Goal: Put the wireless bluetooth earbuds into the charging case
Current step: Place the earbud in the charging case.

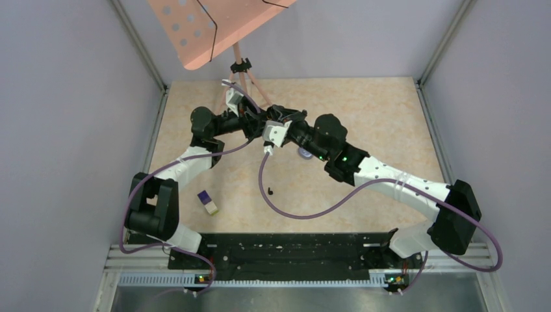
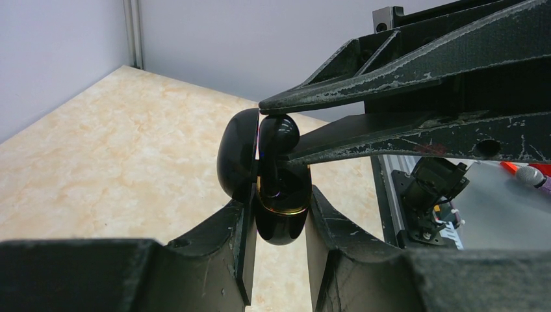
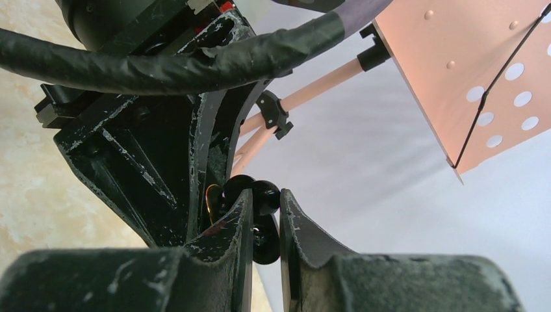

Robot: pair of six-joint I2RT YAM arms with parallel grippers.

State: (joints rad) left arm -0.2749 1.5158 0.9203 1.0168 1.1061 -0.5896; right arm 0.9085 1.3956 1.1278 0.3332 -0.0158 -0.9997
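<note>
My left gripper point(image 2: 279, 218) is shut on a glossy black charging case point(image 2: 283, 205) with a gold rim and holds it in the air, its lid point(image 2: 237, 153) swung open to the left. My right gripper point(image 3: 265, 203) is shut on a black earbud point(image 3: 266, 195) and holds it at the case's opening; the bud also shows in the left wrist view point(image 2: 279, 133), touching the case mouth. In the top view both grippers meet above the table's far middle point(image 1: 263, 127). A second black earbud point(image 1: 269, 190) lies on the table. The pale purple buds do not show as such.
A purple-and-cream block point(image 1: 208, 202) lies near the left arm. A small purple round thing point(image 1: 303, 153) peeks out under the right arm. A pink perforated stand point(image 1: 214, 26) on thin legs rises at the back. Grey walls close in both sides.
</note>
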